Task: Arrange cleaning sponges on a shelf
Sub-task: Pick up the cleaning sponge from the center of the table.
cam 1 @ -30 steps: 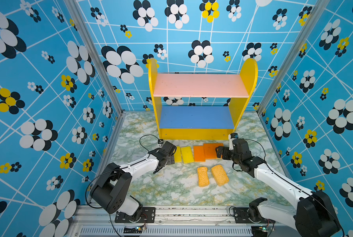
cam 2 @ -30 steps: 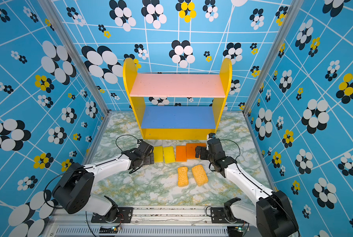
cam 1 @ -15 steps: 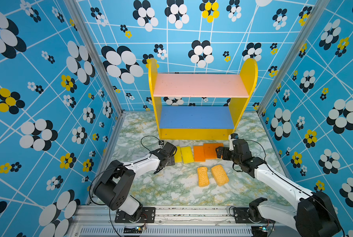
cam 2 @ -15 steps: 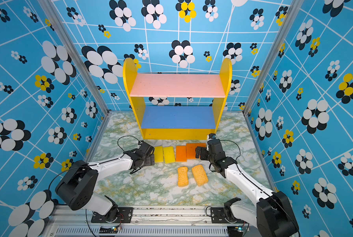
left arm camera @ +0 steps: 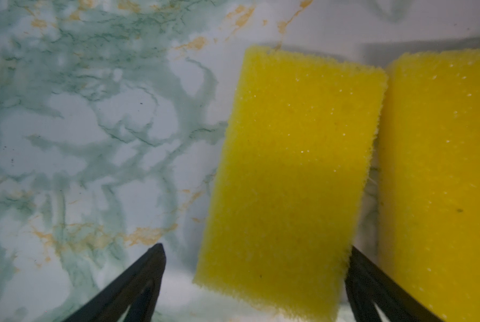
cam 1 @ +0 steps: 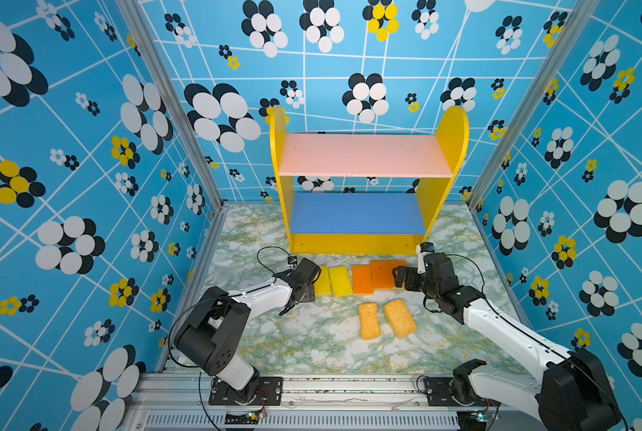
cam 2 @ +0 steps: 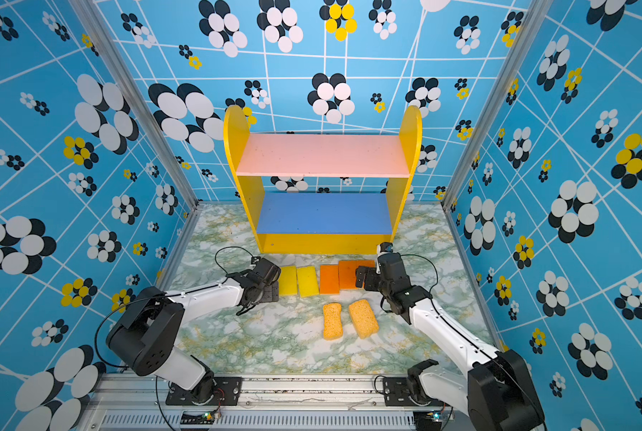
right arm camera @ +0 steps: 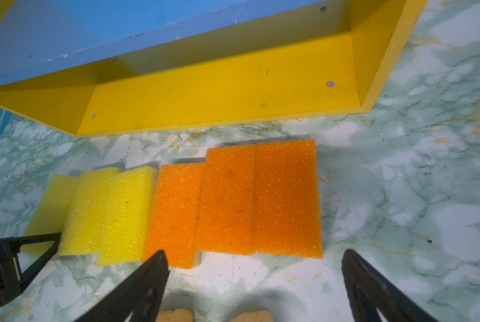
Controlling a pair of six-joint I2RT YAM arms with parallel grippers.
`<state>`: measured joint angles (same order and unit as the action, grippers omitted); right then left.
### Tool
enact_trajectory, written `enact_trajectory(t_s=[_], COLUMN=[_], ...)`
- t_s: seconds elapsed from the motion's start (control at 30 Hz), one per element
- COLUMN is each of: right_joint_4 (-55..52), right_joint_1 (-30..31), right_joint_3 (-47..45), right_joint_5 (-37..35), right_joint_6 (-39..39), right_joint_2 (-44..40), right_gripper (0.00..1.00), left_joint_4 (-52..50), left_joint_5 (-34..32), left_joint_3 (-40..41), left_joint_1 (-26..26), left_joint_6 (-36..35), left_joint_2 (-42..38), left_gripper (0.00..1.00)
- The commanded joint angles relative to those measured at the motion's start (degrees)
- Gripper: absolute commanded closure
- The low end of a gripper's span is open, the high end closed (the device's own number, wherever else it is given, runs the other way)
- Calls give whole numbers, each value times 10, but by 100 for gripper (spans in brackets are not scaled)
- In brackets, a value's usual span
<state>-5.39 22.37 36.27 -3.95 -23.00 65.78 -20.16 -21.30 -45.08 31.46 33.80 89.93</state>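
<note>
**Q.** Which step of the task is shown?

**A.** The first pick, by my reading. The shelf [cam 1: 364,244] stands at the back of the marbled table [cam 1: 312,350] with its pink upper board [cam 1: 364,155] and blue lower board [cam 1: 356,212] both bare. All the sponges lie on the table in front of it: a row of yellow sponges [cam 1: 339,280] and orange sponges [cam 1: 361,279], and nearer the camera two porous tan-orange blocks [cam 1: 368,321]. The right wrist view shows three yellow and three orange, edges overlapping.

**Q.** And the grippers?

**A.** The left gripper [left arm camera: 255,251] has its jaws wide apart, straddling the outermost yellow sponge [left arm camera: 289,178]; one finger sits at its edge, in the gap beside the neighbouring sponge. The right gripper [right arm camera: 254,256] is likewise spread, poised just short of the end orange sponge [right arm camera: 287,198]. Neither holds anything.

**Q.** What does the next move call for?

**A.** Probably closing on the end sponge at each side. The row is packed tight, so a finger must slip between neighbours without dragging the adjacent piece. The foam should compress readily; the lift must then clear the yellow base front before reaching a board.

**Q.** What differs from the earlier frames?

**A.** Little. The left arm's elbow has shifted slightly up and inward while its gripper stayed at the row's end. The right arm, the sponges and the shelf are unchanged, and both pairs of jaws remained spread.
</note>
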Motion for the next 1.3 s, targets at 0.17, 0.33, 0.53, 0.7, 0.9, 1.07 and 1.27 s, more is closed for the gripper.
enact_trajectory(t_s=[0.17, 0.33, 0.53, 0.7, 0.9, 1.07, 1.27], right_joint_4=[-5, -4, 5, -7, -12, -11, -13], right_joint_1=[4, 3, 4, 4, 4, 4, 4], right_joint_3=[-5, -4, -5, -5, -7, -5, -1], right_joint_5=[-3, -5, -6, -9, -18, -17, -15], right_joint_6=[-7, -15, -24, -17, -13, -13, -12], right_joint_2=[-11, -14, -12, -18, -27, -19, -12], right_gripper=[1, 1, 1, 1, 1, 1, 1], left_joint_4=[40, 49, 52, 51, 47, 41, 36], left_joint_5=[52, 60, 68, 78, 76, 73, 78], left_joint_3=[28, 30, 24, 19, 22, 21, 16], left_joint_1=[-18, -28, -31, -32, -32, -32, -32], left_joint_6=[-32, -45, -57, -59, -48, -46, -42], left_joint_2=[-9, -5, 1, 12, 7, 2, 0], left_gripper=[1, 3, 9, 16, 16, 20, 29])
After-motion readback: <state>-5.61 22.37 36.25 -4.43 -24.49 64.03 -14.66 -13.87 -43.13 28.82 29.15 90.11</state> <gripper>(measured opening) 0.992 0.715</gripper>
